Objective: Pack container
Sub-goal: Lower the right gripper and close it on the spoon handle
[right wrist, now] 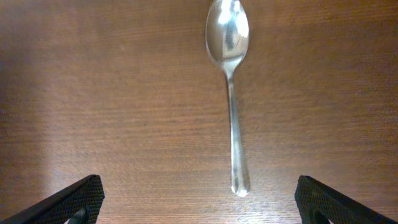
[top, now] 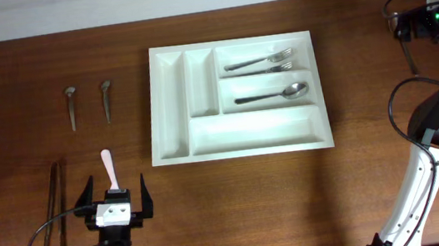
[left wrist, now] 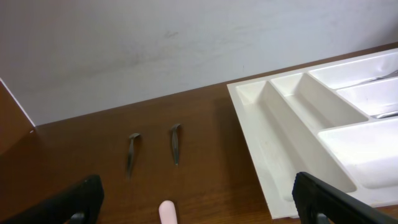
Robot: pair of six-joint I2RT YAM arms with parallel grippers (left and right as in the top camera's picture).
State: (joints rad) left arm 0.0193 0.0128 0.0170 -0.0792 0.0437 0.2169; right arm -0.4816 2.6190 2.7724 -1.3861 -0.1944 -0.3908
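The white container (top: 168,104) lies mid-table with two forks (top: 261,61) in its top long compartment and a spoon (top: 273,94) in the one below. Its other compartments are bare. My left gripper (top: 115,189) stands open at the front left, with a pink-handled utensil (top: 108,164) lying just ahead of its fingers. In the left wrist view that pink tip (left wrist: 166,213) shows between the open left gripper (left wrist: 199,208) and the container (left wrist: 249,134) to the right. My right gripper (right wrist: 200,202) hangs open above a spoon (right wrist: 231,93) on bare wood.
Two small spoons (top: 71,105) (top: 106,99) lie at the left of the table, also seen in the left wrist view (left wrist: 131,152) (left wrist: 176,142). Two long thin dark utensils (top: 53,206) lie near the front left. The right arm (top: 425,156) rises along the right edge.
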